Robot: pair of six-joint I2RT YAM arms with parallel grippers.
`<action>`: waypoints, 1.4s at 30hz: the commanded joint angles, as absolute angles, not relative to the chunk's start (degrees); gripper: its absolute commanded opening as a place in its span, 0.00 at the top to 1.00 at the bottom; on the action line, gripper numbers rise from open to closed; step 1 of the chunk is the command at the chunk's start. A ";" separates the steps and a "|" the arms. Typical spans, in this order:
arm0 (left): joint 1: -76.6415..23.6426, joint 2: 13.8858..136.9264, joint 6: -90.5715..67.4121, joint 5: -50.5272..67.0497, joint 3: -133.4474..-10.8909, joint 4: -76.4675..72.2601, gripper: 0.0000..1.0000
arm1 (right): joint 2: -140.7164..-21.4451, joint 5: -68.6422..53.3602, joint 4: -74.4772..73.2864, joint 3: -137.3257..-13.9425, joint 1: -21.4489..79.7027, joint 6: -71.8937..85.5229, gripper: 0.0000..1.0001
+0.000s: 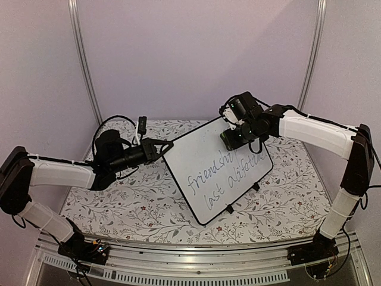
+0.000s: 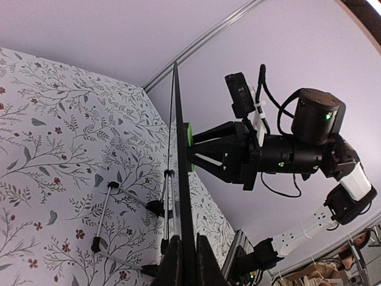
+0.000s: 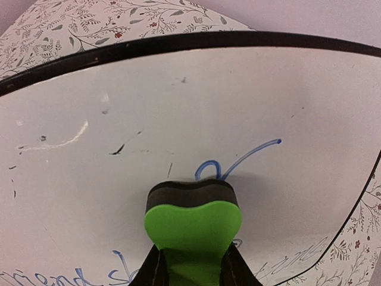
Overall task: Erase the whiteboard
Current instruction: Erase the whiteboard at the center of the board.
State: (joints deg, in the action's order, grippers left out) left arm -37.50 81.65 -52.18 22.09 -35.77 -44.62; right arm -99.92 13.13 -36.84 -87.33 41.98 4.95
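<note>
The whiteboard (image 1: 199, 152) stands tilted on the table, with blue handwriting across its lower half. My left gripper (image 1: 167, 145) is shut on its left edge. In the left wrist view the whiteboard's black rim (image 2: 181, 179) runs edge-on between the two fingers of my left gripper (image 2: 189, 257). My right gripper (image 1: 230, 139) is shut on a green eraser (image 3: 193, 226), whose dark felt presses against the whiteboard (image 3: 178, 101) just below a blue stroke. The right gripper (image 3: 193, 271) and the eraser (image 2: 188, 134) also show from the side in the left wrist view.
A floral tablecloth (image 1: 131, 202) covers the table. Behind the board, thin metal stand legs (image 2: 102, 205) with black feet rest on the cloth. Purple walls close the back and sides. An aluminium rail (image 1: 196, 265) runs along the near edge.
</note>
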 commanded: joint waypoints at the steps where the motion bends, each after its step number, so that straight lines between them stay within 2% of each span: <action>1: -37.95 79.13 -55.57 28.58 -38.19 -50.39 1.00 | -98.98 13.58 -37.00 -87.20 41.61 4.43 1.00; 20: -34.86 82.07 -59.63 31.44 -37.14 -55.91 1.00 | -101.07 13.66 -37.34 -89.34 41.48 2.60 1.00; 31: -35.57 77.98 -56.22 28.55 -37.95 -49.91 1.00 | -101.51 13.53 -38.43 -91.07 41.36 2.42 1.00; 42: -35.08 80.86 -54.17 28.02 -36.88 -51.11 1.00 | -101.59 12.44 -37.65 -90.94 41.40 2.90 1.00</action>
State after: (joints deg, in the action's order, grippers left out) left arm -34.83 81.14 -53.36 26.13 -35.75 -44.07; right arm -100.62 13.15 -38.17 -89.60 41.93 2.74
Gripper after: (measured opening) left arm 0.046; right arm 0.251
